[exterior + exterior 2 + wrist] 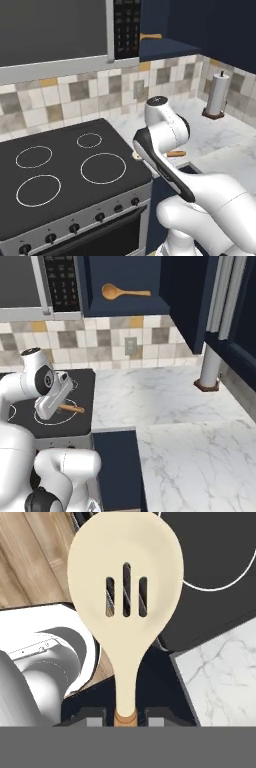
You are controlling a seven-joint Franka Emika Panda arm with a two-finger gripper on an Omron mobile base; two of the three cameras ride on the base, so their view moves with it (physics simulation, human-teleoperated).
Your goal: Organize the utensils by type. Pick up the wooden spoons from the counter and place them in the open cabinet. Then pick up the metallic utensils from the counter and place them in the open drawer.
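My gripper point(125, 716) is shut on the orange-brown handle of a wooden spoon point(126, 597), whose pale cream slotted bowl points away from the hand. In the right base view the gripper point(56, 404) hangs over the right edge of the stovetop, and the spoon's handle point(73, 408) sticks out to the right. The left base view shows that handle point(176, 153) behind the arm. A second wooden spoon point(124, 292) lies on the shelf of the open cabinet point(127, 306). The open drawer point(116, 466) gapes below the counter point(150, 396). The metallic utensils are out of view.
The black stovetop point(65, 165) lies left of the marble counter, with a microwave point(50, 35) above it. A paper towel holder point(209, 368) stands at the counter's back right. A navy cabinet door point(187, 301) hangs open above the counter.
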